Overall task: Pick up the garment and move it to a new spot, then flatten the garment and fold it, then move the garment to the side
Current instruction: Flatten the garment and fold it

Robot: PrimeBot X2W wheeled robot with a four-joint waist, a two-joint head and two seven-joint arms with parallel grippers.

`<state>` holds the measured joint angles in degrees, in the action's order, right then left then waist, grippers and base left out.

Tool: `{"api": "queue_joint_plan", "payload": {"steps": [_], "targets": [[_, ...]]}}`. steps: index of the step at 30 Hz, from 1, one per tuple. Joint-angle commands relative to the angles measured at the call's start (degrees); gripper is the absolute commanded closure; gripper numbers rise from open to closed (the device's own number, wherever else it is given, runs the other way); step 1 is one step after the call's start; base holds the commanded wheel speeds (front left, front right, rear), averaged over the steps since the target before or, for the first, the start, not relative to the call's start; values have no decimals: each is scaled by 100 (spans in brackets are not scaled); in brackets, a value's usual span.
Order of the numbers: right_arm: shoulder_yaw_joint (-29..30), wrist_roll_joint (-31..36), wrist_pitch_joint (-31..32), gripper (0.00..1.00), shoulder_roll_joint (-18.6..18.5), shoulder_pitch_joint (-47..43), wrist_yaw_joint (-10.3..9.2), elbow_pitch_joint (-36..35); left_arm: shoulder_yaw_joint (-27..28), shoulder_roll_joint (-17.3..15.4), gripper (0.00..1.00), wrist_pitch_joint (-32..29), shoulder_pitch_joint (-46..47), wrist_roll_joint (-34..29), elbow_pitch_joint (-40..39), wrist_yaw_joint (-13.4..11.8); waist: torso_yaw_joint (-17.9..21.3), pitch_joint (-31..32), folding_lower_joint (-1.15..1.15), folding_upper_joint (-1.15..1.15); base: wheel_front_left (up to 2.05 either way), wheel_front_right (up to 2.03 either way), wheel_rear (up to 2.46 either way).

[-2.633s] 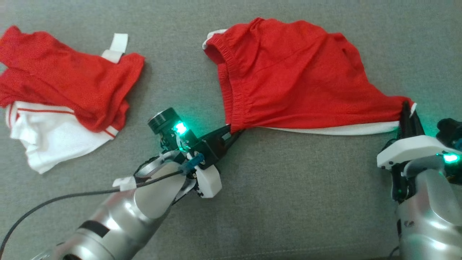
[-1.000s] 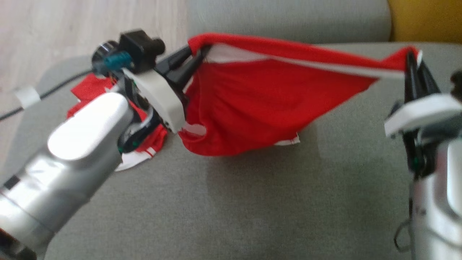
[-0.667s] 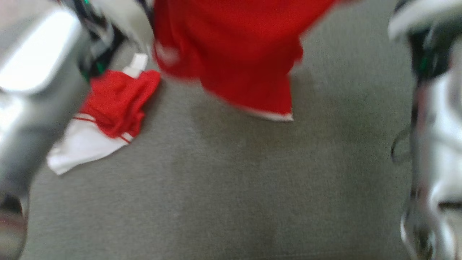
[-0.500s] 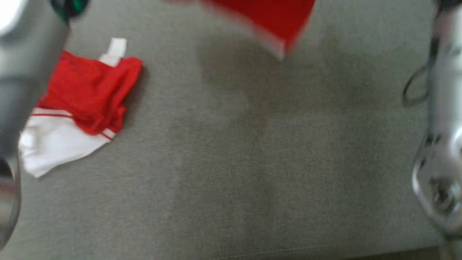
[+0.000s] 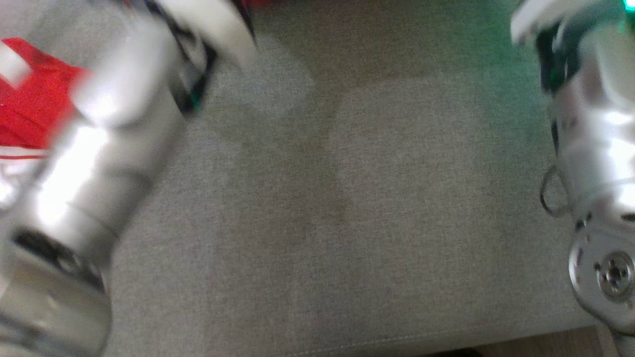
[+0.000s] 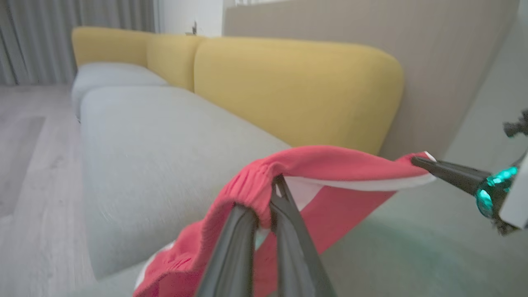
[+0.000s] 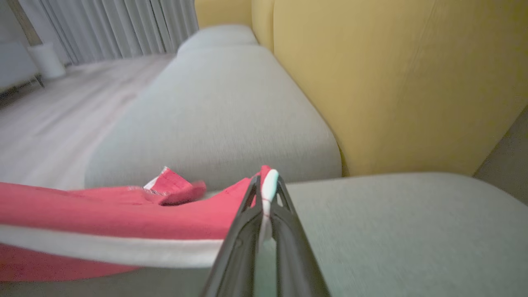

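I held the garment (image 6: 342, 165) between left pincer (image 6: 268, 202) and right pincer (image 7: 266, 185), above the seat (image 5: 347, 208).
Both were clamped shut on it: left on the waistband (image 6: 247, 185), right on the white hem (image 7: 123, 251). Its long axis ran pincer to pincer, slack drooping below them.

Left gripper (image 6: 267, 197): pinching the garment (image 6: 330, 163) waistband
Right gripper (image 7: 267, 187): pinching its white hem
Left forearm (image 5: 94, 158): blurred, slanted
Right forearm (image 5: 590, 134): upright
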<state>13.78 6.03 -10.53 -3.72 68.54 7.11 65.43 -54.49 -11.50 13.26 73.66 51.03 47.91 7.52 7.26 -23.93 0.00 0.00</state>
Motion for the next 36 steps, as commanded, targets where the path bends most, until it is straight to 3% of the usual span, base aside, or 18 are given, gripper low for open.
{"api": "queue_joint_plan", "payload": {"steps": [1, 9, 16, 23, 29, 36], "targets": [[-6, 148, 87, 100, -82, -56, 37, -67, -63, -144, 100, 54, -45, 65, -219, -7, -34, 52, 0, 0, 0, 0, 0], [265, 441, 727, 100, -700, -826, 37, 405, -1176, -204, 100, 100, -1331, 317, -893, -5, -175, 494, 0, 0, 0, 0, 0], [237, 409, 982, 100, -1034, -1440, 37, 504, -1538, 86, 100, 139, -2023, 252, -1025, -6, -228, 1065, 0, 0, 0, 0, 0], [189, 162, 1064, 100, -1218, -2127, 37, 399, -1669, 375, 100, 154, -2708, 183, -1145, -175, -218, 1574, 0, 0, 0, 0, 0], [194, -146, 1176, 100, -1278, -2760, 37, -66, -1726, 515, 100, 136, -3149, 210, -1437, -326, -264, 1784, 0, 0, 0, 0, 0], [395, -232, 1488, 100, -1191, -3264, 37, -1459, -1623, 606, 100, 37, -3042, 321, -1579, -458, -495, 1604, 0, 0, 0, 0, 0]]}}
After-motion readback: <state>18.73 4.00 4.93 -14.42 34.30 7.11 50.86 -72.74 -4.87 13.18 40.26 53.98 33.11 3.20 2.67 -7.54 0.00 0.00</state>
